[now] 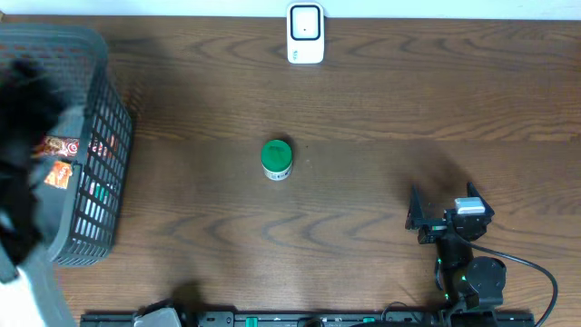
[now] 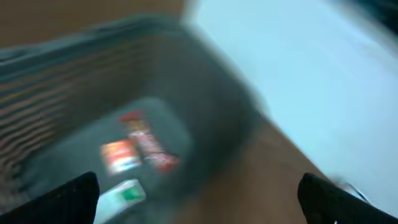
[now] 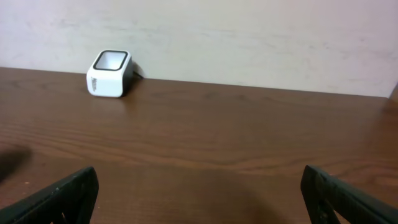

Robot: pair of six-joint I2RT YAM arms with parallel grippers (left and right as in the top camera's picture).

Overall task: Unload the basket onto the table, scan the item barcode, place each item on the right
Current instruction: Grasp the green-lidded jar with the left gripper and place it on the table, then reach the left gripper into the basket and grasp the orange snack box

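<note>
Green-lidded jar [image 1: 276,158]: desk [image 1: 381,109] centre, scanner [image 1: 305,34] at its 12 o'clock, basket [image 1: 104,154] at 9 o'clock. Left pincer [image 2: 199,199]: wide open, empty, over the basket. Right pincer [image 3: 199,196]: wide open, empty, 4 o'clock.

Soft, even light; heavy motion blur smears the basket [image 2: 211,93] across the left wrist view.

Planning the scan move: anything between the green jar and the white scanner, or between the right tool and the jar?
Nothing visible. Bare table runs from the green jar to the white scanner, and from the right tool to the jar. The basket sits far left, off both lines.
</note>
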